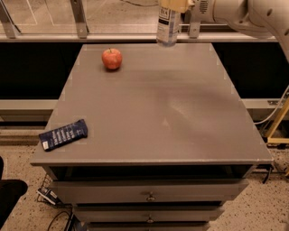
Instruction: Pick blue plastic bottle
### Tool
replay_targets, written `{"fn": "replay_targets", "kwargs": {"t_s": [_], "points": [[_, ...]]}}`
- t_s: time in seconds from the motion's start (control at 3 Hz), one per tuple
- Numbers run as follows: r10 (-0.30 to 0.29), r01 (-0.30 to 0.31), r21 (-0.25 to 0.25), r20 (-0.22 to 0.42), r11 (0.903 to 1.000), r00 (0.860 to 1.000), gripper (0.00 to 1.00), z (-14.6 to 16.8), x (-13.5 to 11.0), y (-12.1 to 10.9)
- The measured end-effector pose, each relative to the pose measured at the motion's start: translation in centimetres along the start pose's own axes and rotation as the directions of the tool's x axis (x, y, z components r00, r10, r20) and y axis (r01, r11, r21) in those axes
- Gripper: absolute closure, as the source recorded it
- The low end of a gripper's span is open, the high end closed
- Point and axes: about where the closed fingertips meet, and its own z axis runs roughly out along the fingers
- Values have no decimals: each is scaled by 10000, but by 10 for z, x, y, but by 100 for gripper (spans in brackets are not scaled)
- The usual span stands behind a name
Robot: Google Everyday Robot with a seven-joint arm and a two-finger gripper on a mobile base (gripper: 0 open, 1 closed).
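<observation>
Up top, tool [174,5] around one bottle [167,30]

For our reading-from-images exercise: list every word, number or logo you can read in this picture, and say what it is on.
On the blue plastic bottle: label with dark print, too blurred to read.
On the dark-blue wrapper: pale lettering, too small to read.
Nothing else carries text; the gripper grips the bottle's middle above the table at its far edge.

Table [180,117]: apple [111,58] far left, snack wrapper [63,134] at near-left edge, gripper [174,5] over far edge clasping blue plastic bottle [168,29] by its middle, drawers [149,195] beneath.
</observation>
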Motion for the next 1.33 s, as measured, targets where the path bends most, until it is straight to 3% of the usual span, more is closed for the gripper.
{"fn": "replay_targets", "kwargs": {"t_s": [0.33,0.67,1.0,1.33], "points": [[-163,167,-87,476,9998,9987,100,-39,-25,54],[-220,230,-660,164,9976,9996,100,-53,-5,121],[-203,131,-1438,-488,9895,9986,100,-50,40,178],[-206,23,-2208,-805,9753,9965,100,-46,75,218]]}}
